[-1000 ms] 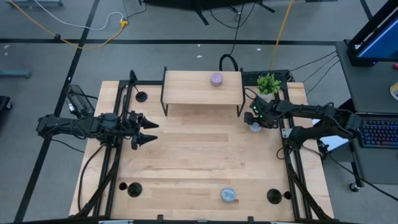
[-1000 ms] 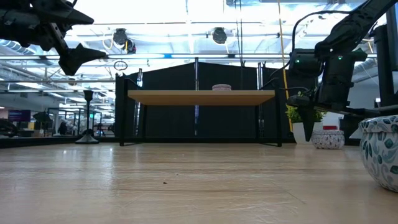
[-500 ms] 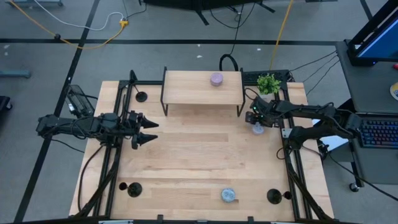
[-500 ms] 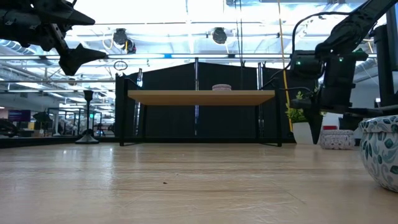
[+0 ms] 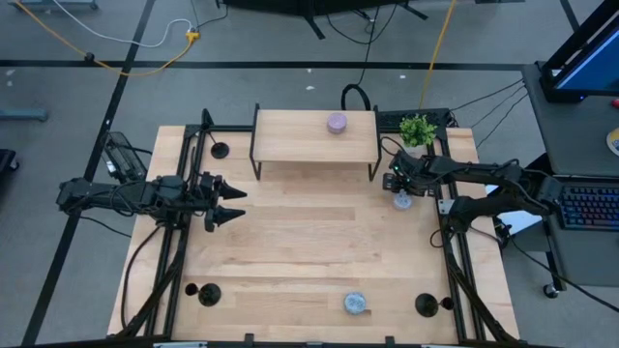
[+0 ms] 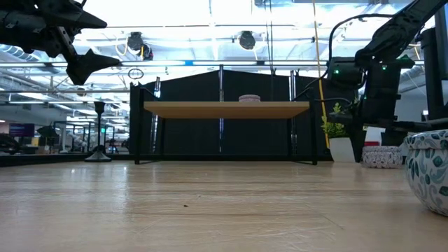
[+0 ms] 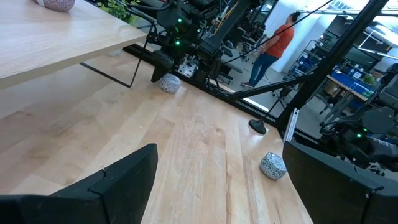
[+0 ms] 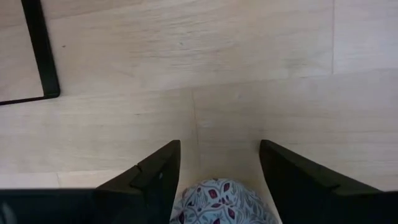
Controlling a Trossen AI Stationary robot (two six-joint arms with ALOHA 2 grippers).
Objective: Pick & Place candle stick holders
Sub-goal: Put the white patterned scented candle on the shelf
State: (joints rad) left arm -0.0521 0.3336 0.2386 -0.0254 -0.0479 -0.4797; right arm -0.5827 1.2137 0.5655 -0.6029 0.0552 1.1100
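Black candle stick holders [image 5: 220,150] apart from both arms' jaws

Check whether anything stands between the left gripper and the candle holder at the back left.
Nothing visible: only bare table lies between the left gripper and that holder; the shelf stands beside the path.

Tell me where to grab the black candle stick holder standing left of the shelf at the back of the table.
Probably the thin stem of the candle stick holder, between flat base and small cup. It stands upright with the shelf leg close beside it, so the open left gripper should come in level from the front left.
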